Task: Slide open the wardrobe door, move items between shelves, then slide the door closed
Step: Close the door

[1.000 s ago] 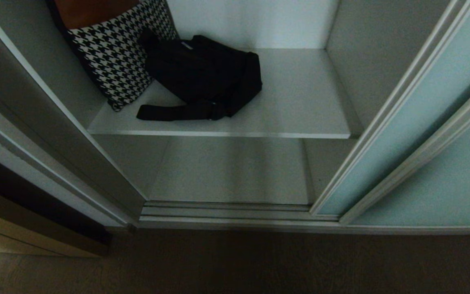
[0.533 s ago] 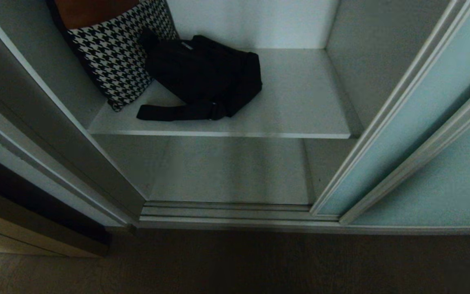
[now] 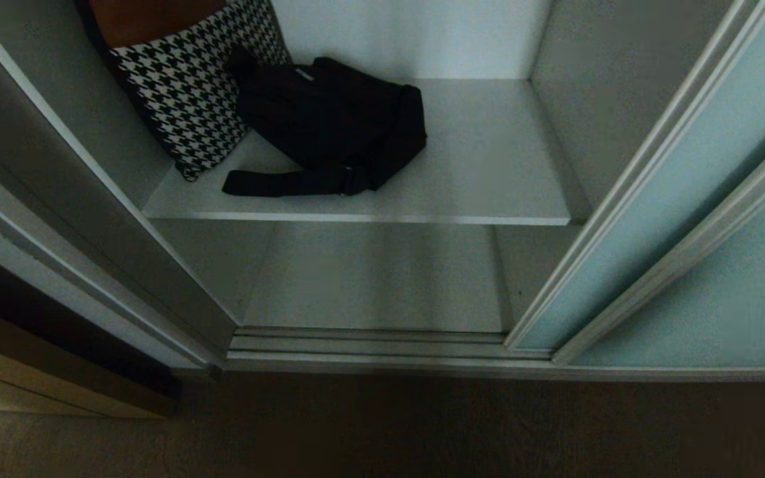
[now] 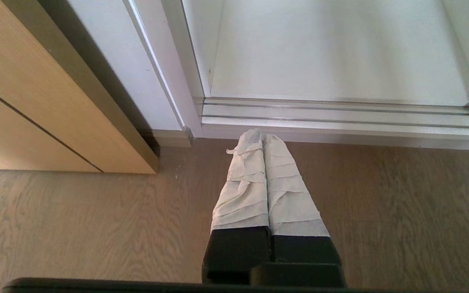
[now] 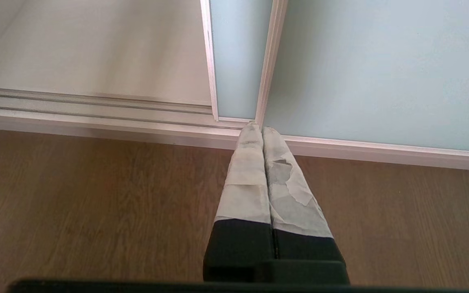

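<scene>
Sliding wardrobe door (image 3: 661,219) pushed aside to the right of the opening, frosted blue-green glass in a slim silver frame, lower corner resting in the floor track (image 3: 369,345). Inside the opening, two shelves: upper shelf (image 3: 489,166) carrying a black shoulder bag (image 3: 336,119), slumped towards the left rear, strap (image 3: 283,182) trailing forward near the shelf's front edge. Leaning against the left wall and touching the bag, a black-and-white houndstooth cushion (image 3: 190,93), something brown above it, too cropped to name. Lower shelf (image 3: 376,279) beneath, just behind the track.

Left gripper (image 4: 263,140) low above the wood floor (image 4: 75,228), in front of the track's left end, near the corner of a pale wooden cabinet (image 4: 27,101); tape-wrapped jaws pressed together, gripping nothing. Right gripper (image 5: 261,130) likewise above the floor, pointing at the foot of the door where two framed panes overlap; jaws closed too, empty, tape torn on one finger (image 5: 287,191). Neither arm visible from the head view.
</scene>
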Robot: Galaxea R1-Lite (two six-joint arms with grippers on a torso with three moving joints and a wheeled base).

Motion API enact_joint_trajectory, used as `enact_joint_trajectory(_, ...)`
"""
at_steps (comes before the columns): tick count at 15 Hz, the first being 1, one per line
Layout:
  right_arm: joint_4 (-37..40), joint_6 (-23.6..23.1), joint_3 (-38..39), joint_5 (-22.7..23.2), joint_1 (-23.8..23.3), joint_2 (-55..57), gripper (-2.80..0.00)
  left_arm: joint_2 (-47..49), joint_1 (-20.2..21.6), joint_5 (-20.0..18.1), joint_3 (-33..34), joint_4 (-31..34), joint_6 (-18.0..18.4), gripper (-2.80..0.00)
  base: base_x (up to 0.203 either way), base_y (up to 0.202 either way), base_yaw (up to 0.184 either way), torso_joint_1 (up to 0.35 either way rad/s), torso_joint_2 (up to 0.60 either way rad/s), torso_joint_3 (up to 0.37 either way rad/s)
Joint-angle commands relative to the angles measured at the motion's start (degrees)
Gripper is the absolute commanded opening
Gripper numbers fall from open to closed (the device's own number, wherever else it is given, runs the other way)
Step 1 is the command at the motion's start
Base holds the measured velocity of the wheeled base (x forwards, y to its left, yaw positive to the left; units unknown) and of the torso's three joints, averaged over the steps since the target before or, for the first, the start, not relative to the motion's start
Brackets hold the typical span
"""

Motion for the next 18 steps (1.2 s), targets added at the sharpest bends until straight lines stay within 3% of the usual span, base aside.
enact_joint_trajectory(1,0.0,-0.01,0.0,0.0,-0.03,-0.1,-2.8,0.2,0.01,0.0,0.0,-0.07,-0.04,-2.8,0.0,0.0,0.0,0.0,0.0,0.0)
enact_joint_trajectory(18,0.07,0.08,0.0,-0.07,-0.05,-0.1,-2.8,0.2,0.01,-0.09,0.0,-0.16,0.36,-2.8,0.0,0.0,0.0,0.0,0.0,0.0)
